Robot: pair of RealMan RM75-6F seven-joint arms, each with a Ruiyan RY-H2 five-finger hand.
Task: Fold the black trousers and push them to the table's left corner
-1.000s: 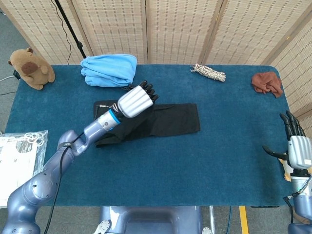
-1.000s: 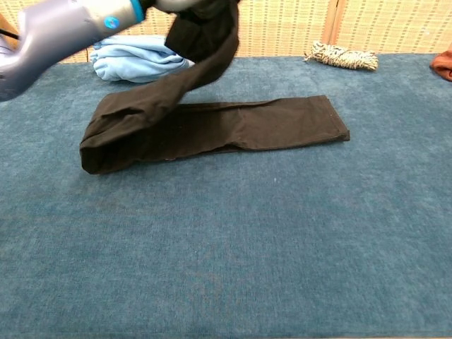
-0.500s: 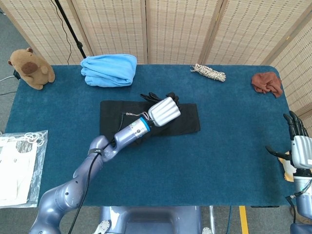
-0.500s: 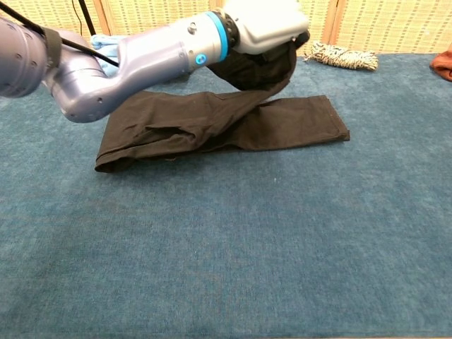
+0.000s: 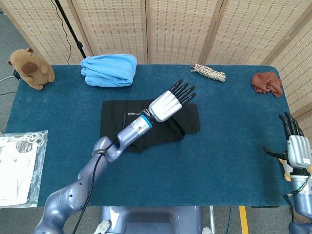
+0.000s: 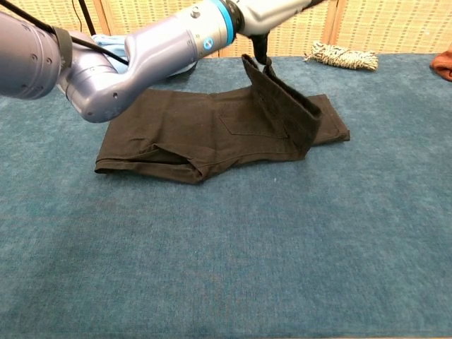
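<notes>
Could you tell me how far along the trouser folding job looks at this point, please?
Done: the black trousers lie folded over lengthwise at mid-table. In hand: the left robot hand hovers above them with fingers spread, one edge standing up unflattened. Left: flattening that flap and pushing the bundle to the table's left corner. The right robot hand idles.

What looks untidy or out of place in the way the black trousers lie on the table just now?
The fold in the black trousers is uneven. One flap stands up off the cloth near the right end, under the left hand, instead of lying flat, and the front edge is bunched and slanted rather than square.
</notes>
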